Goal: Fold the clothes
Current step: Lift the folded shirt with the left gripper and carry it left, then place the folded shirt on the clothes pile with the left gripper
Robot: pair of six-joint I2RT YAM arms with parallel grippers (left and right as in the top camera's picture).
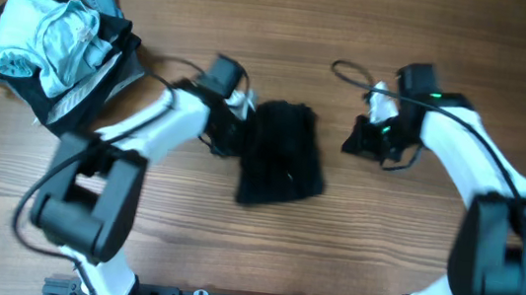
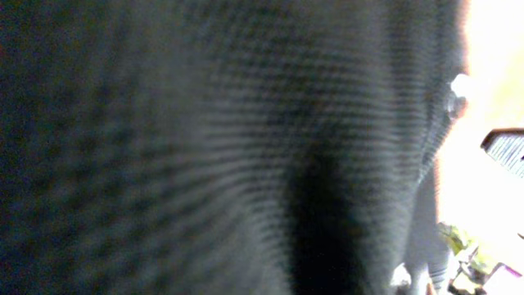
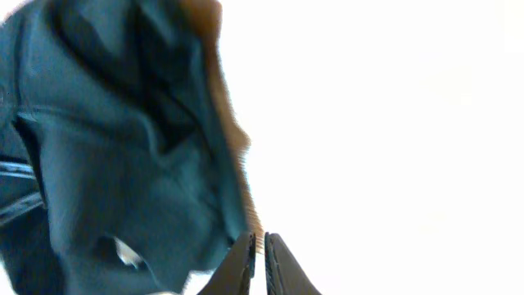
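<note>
The black T-shirt [image 1: 282,155], folded into a small bundle, is held by my left gripper over the table's middle. My left gripper [image 1: 234,119] is at the shirt's left edge. The left wrist view is filled with blurred black fabric [image 2: 205,147] pressed close, and the fingers are hidden there. My right gripper [image 1: 361,141] is to the right of the shirt, apart from it. In the right wrist view its fingers [image 3: 258,238] are closed together with nothing between them. The shirt [image 3: 123,156] is ahead and left of them, with a small white tag [image 3: 127,252] showing.
A pile of other clothes [image 1: 52,39], pale blue, grey and black, lies at the table's far left corner. The table [image 1: 380,250] is wooden. Cables run along both arms.
</note>
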